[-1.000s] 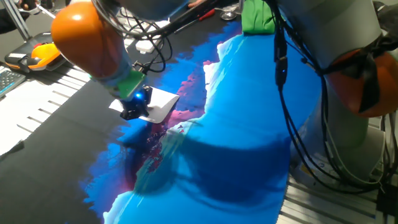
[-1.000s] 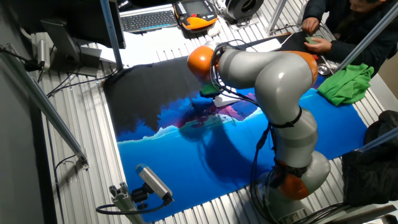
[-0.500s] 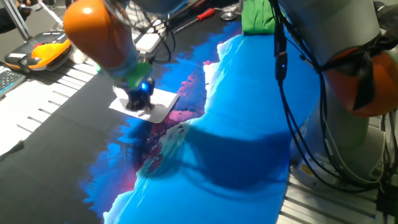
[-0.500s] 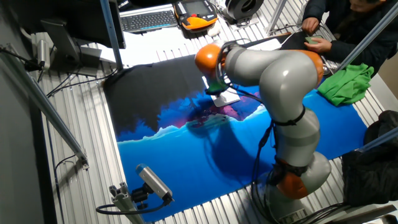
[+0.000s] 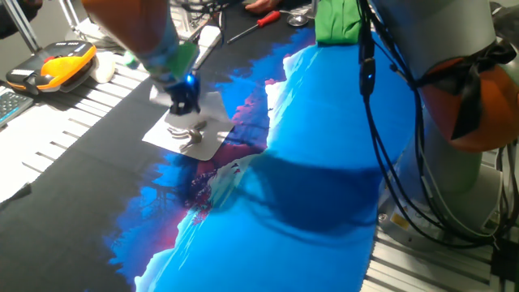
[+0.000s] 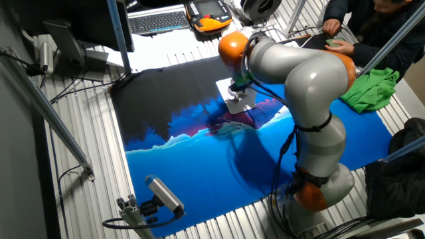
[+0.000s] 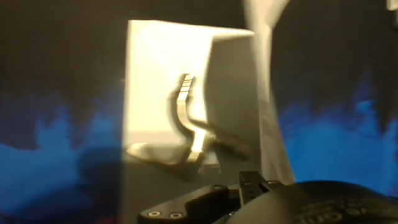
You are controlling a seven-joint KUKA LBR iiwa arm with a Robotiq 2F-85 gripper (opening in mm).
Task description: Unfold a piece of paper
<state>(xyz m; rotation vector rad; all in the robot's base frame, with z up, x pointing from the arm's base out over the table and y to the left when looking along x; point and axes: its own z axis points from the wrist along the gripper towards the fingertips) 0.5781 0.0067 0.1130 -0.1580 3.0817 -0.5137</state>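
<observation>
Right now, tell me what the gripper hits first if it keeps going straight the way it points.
Probably the piece of paper: the gripper points down at it, over its silvery squiggle-shaped piece. A lifted flap stands beside the fingers; depth is unclear.

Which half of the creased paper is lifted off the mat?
The half in the claw stands up; the other half, bearing the silvery squiggle, lies flat.
</observation>
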